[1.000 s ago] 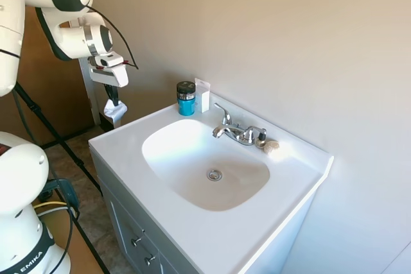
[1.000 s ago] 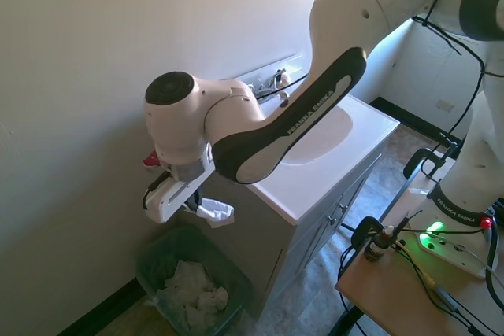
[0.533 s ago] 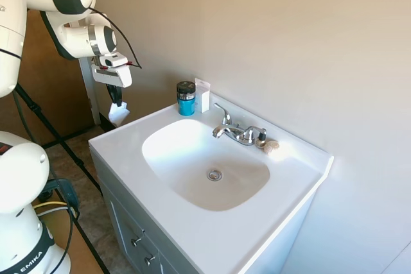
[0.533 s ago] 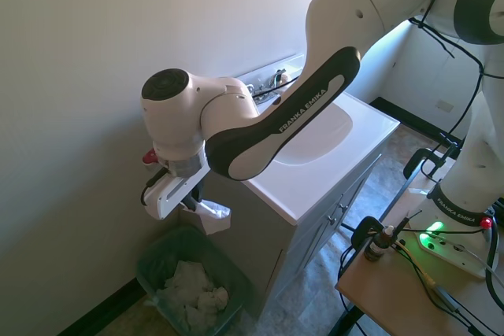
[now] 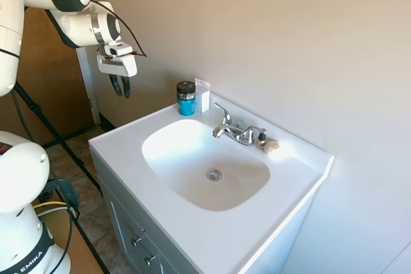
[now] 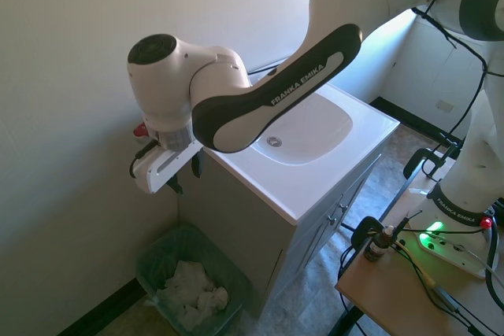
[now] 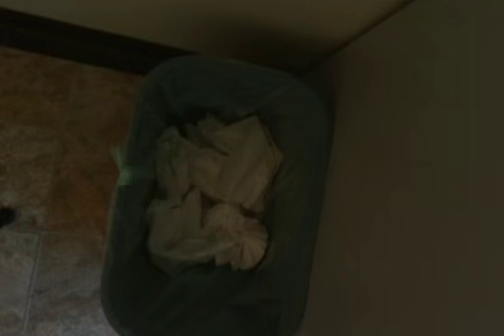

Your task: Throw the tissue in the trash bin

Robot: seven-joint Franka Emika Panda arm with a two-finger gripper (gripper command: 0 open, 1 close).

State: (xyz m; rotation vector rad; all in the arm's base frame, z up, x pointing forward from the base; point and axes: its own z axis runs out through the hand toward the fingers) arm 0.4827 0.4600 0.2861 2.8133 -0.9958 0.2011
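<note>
The white counter [image 5: 122,149] carries a dark-capped blue jar [image 5: 186,98] and a white box [image 5: 203,96] at the wall, a chrome tap [image 5: 236,130], and a tan lump [image 5: 271,145]. On the floor [image 6: 315,308] beside it stands the trash bin [image 6: 161,253], holding what look like crumpled tissues [image 6: 189,295].

The trash bin [image 6: 153,264] is a dark green tub on the floor. It stands right beside the side wall of the sink cabinet [image 6: 236,234], close to the room wall. White tissue [image 6: 193,295] lies inside the bin, crumpled and wrinkly. Seen from above, the white paper [image 7: 213,194] makes a soft heap of several lumps that covers most of the bottom of the bin [image 7: 303,194]. Which lump is the newest one cannot be told.
</note>
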